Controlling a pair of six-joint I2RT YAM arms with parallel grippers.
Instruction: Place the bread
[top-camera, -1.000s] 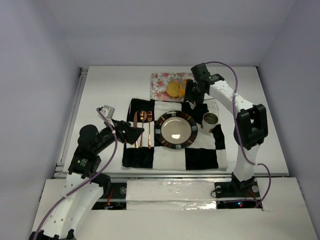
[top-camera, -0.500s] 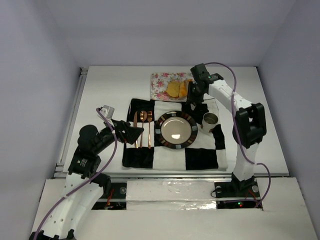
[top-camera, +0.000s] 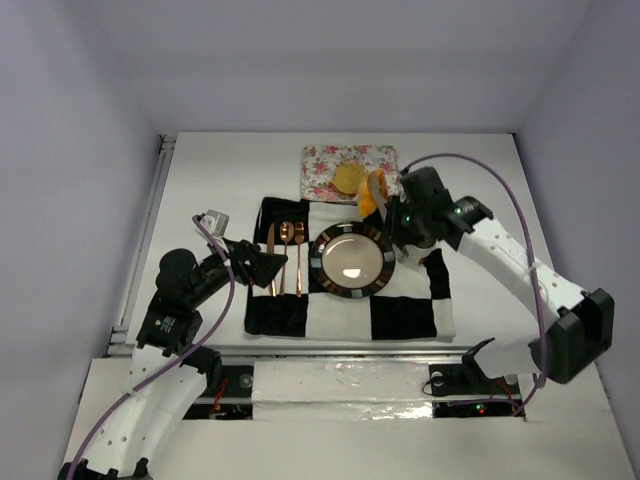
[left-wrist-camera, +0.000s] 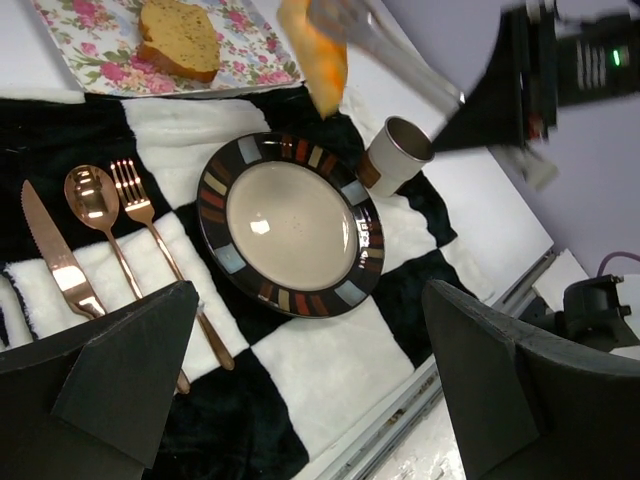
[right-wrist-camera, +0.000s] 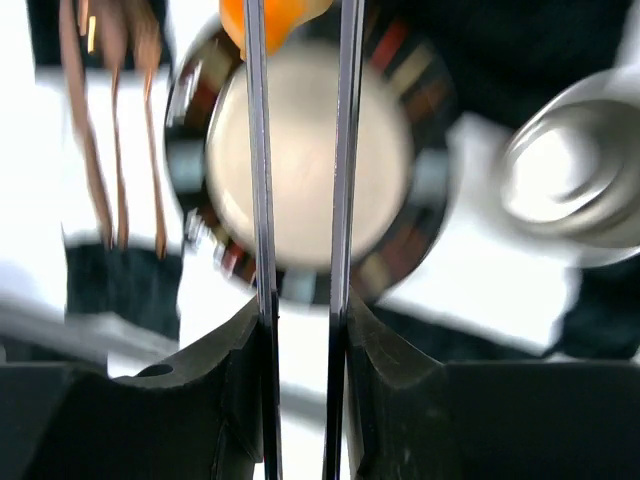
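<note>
My right gripper (top-camera: 380, 193) is shut on metal tongs and with them holds the orange-golden croissant (top-camera: 372, 190) in the air over the far right rim of the striped-rim plate (top-camera: 322, 262). In the right wrist view the croissant (right-wrist-camera: 272, 16) sits between the long thin arms of the tongs above the blurred plate (right-wrist-camera: 425, 115). It also shows in the left wrist view (left-wrist-camera: 316, 52). The tan roundish slice (top-camera: 347, 178) lies on the floral napkin (top-camera: 320, 165), also seen from the left wrist (left-wrist-camera: 180, 38). My left gripper (top-camera: 268, 268) is open and empty, hovering left of the plate (left-wrist-camera: 215, 190).
A black-and-white checkered mat (top-camera: 400, 315) lies under the plate. A copper knife, spoon and fork (top-camera: 285, 255) lie left of the plate. A metal cup (left-wrist-camera: 398, 150) stands right of the plate, under my right arm.
My right gripper has lifted the croissant off the floral napkin and carried it nearer, toward the plate's far right rim. The left arm has not moved.
</note>
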